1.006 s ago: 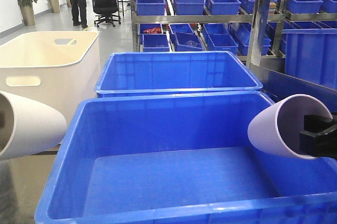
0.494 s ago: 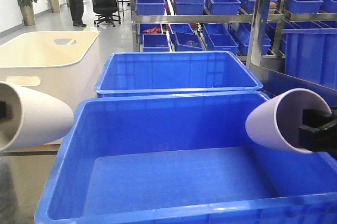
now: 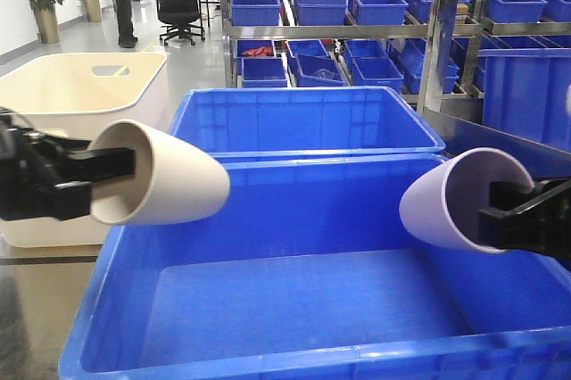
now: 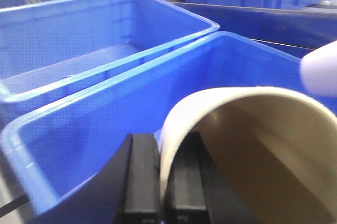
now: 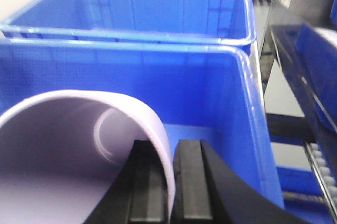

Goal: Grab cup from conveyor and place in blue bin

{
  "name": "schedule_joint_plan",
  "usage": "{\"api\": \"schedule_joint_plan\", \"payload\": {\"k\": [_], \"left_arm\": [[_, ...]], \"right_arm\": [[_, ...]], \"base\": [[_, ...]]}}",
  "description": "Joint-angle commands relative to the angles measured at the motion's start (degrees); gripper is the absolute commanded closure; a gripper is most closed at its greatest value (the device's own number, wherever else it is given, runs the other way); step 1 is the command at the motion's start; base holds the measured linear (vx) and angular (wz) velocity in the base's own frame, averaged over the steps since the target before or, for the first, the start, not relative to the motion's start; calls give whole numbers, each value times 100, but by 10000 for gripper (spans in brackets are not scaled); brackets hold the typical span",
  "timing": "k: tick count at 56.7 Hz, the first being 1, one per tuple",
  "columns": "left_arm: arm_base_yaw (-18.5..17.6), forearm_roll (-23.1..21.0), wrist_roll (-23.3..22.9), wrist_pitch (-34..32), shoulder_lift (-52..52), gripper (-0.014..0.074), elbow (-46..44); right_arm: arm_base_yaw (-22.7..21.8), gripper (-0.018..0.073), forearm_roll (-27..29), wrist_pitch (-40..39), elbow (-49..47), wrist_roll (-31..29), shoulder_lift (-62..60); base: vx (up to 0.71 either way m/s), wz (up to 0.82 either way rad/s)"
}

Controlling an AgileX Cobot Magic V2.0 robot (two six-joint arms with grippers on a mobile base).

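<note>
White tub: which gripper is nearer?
Left. The left gripper is beside the white tub at the left edge of the blue bin; the right gripper is at its right edge.

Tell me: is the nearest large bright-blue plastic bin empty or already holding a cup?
Empty, as far as visible: the bright-blue plastic bin shows only bare floor in the front view.

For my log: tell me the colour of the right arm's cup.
Pale lilac cup; clearest in the exterior front-facing view.

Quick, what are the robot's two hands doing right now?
Left hand: closed, pinching the rim of a cream cup.
Right hand: closed, pinching the rim of a lilac cup.
</note>
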Motion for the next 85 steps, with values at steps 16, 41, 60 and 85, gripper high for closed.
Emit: {"api": "schedule_joint_plan", "payload": {"k": [16,41,60,85], "left_arm": [[-149,-334,12,-269,741,365,-297],[-143,-342,11,-228,556,27,-297],[-143,-300,11,80,-535,342,-250],[-143,126,-246,-26,-3103,604,1901]], "right_arm": [[6,351,-78,-543,-176,0,371],[0,41,-103,-619,-176,0,377],[0,41,-103,-614,-176,0,377],[0,41,-103,-614,-176,-5,377]], "base": [[0,0],[0,0],[0,0],[0,0]]}}
